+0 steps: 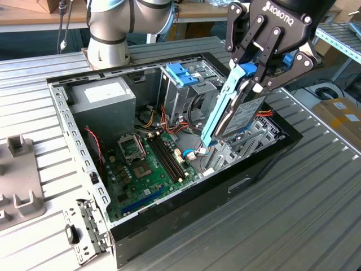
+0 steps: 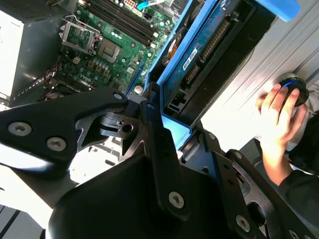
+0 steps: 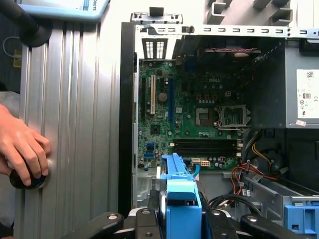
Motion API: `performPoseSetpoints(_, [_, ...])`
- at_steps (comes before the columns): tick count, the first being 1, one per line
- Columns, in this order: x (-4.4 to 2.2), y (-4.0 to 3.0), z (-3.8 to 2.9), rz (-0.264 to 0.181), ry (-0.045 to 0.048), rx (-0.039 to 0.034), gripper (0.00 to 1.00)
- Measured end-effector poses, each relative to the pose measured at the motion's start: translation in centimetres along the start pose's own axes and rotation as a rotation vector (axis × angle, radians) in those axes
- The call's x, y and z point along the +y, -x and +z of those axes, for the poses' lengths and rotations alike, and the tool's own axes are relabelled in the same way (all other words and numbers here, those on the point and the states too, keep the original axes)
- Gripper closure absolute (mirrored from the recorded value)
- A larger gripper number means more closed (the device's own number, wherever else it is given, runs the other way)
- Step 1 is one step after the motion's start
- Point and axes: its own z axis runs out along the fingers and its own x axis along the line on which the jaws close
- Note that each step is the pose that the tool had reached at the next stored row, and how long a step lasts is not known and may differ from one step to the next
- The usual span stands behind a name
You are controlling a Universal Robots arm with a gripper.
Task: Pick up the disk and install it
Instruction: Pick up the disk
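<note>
My gripper point(image 1: 256, 79) is shut on the disk point(image 1: 240, 116), a dark grey drive with a light-blue frame along its sides. It hangs steeply tilted over the end of the open computer case point(image 1: 84, 164) on the exterior view's right. Its lower end reaches down close to the metal bay point(image 1: 254, 138) by the black case wall. In the second wrist view the disk point(image 2: 209, 55) shows its underside and connector edge, clamped between my black fingers point(image 2: 152, 119). In the first wrist view the blue frame point(image 3: 180, 191) stands between the fingers above the motherboard.
Inside the case lie a green motherboard point(image 1: 149, 164), a grey power supply box point(image 1: 104, 104), and a metal drive cage with a blue latch point(image 1: 183, 76). A person's hand point(image 3: 22, 147) rests on a black knob on the ribbed table. Grey fixtures point(image 1: 20, 180) sit at the exterior view's left.
</note>
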Motion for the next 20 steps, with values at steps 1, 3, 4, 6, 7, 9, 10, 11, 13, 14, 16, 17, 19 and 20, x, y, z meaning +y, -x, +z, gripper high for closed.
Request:
performPoseSetpoints(1, [-0.03, 0.00, 0.00, 0.000, 0.0000, -0.0001, 0.63])
performPoseSetpoints(3, [-0.10, -0.01, 0.00, 0.000, 0.0000, 0.0000, 0.63])
performPoseSetpoints(4, [-0.13, -0.01, 0.00, 0.000, 0.0000, 0.0000, 0.63])
performPoseSetpoints(6, [-0.19, -0.02, 0.00, 0.000, 0.0000, 0.0000, 0.63])
performPoseSetpoints(7, [-0.24, -0.02, -0.01, 0.000, 0.0000, 0.0001, 0.63])
performPoseSetpoints(9, [-0.30, -0.03, 0.00, 0.000, 0.0000, 0.0000, 0.63])
performPoseSetpoints(10, [-0.33, -0.03, -0.01, 0.000, 0.0000, 0.0000, 0.63])
performPoseSetpoints(11, [-0.36, -0.04, -0.01, 0.000, 0.0000, 0.0000, 0.63])
performPoseSetpoints(13, [-0.46, -0.05, -0.01, 0.000, 0.0000, 0.0000, 0.63])
performPoseSetpoints(14, [-0.50, -0.05, -0.01, 0.000, 0.0000, 0.0000, 0.63])
performPoseSetpoints(16, [-0.56, -0.06, -0.01, 0.000, 0.0000, 0.0000, 0.63])
performPoseSetpoints(17, [-0.61, -0.06, -0.01, 0.000, 0.0000, 0.0000, 0.63])
performPoseSetpoints(19, [-0.72, -0.07, -0.01, 0.000, 0.0000, 0.0000, 0.63])
performPoseSetpoints(20, [-0.75, -0.08, -0.02, 0.000, 0.0000, 0.0000, 0.63])
